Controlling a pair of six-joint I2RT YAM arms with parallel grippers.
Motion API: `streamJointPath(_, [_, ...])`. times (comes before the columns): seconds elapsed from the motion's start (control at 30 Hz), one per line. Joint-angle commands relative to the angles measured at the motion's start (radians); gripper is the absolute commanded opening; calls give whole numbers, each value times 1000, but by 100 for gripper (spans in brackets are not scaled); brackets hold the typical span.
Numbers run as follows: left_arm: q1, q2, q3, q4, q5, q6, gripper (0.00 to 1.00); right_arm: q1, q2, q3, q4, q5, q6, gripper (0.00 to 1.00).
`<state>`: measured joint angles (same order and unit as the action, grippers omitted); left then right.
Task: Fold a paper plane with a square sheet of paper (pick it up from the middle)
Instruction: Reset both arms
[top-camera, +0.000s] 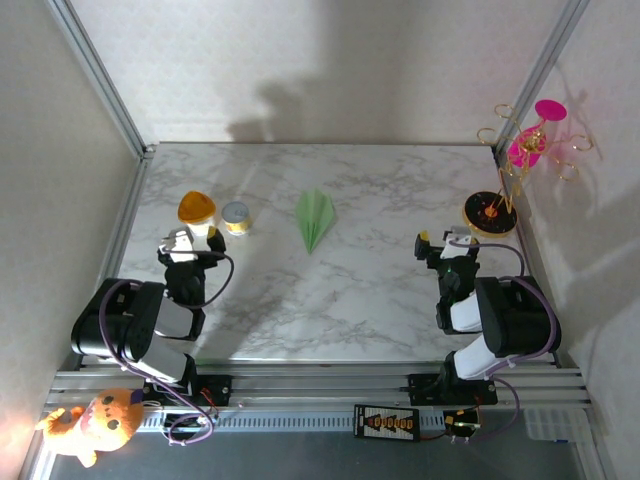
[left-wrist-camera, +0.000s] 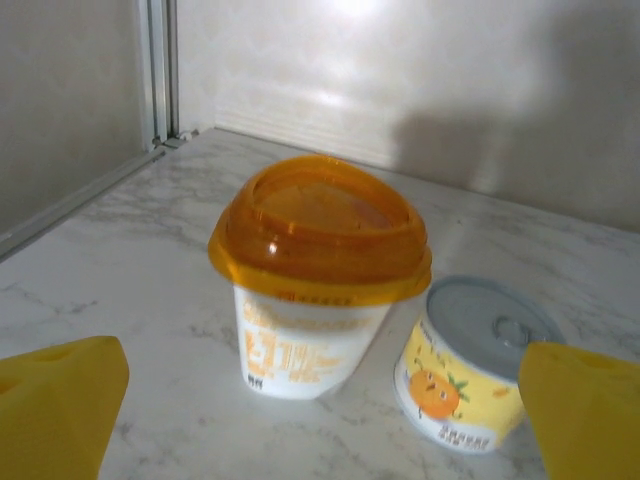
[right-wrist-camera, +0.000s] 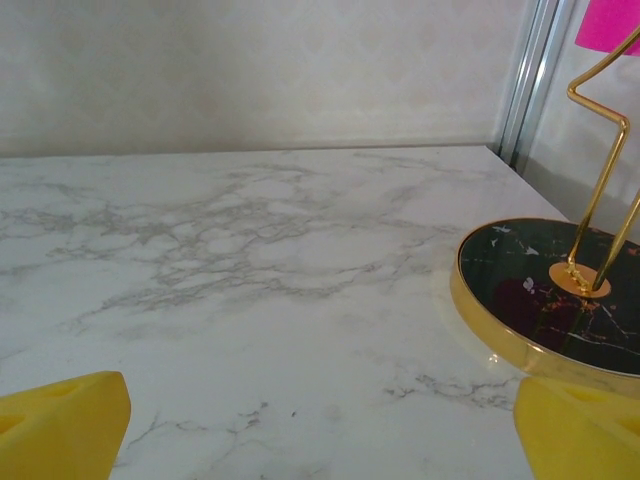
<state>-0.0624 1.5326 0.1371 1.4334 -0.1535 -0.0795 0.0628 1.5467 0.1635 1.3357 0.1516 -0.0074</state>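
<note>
paper plane (top-camera: 314, 218) lies flat mid-surface (top-camera: 350, 300), sharp end apparently toward the arms, nothing touching it. My read: folding is done and this is the end state. Next move, if any, only needs both arms to stay clear of the plane.

Left pincer (top-camera: 183, 240): jaws wide apart, empty, low over the surface, facing the orange-lidded cup (left-wrist-camera: 320, 270) and small yellow tin (left-wrist-camera: 470, 370). It's near both, no contact.

Right pincer (top-camera: 447, 242): also wide and empty, just beside the ornament stand (right-wrist-camera: 545, 300) base.

Both arms are folded close to their bases, well apart from the plane.
</note>
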Motion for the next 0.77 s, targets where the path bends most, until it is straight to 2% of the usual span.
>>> streamJointPath(0.0, [3, 3, 65, -100, -72, -26, 99, -22, 3, 42, -15, -17, 26, 99])
streamJointPath(0.73, [-16, 10, 76, -110, -88, -6, 99, -30, 1, 44, -24, -32, 29, 99])
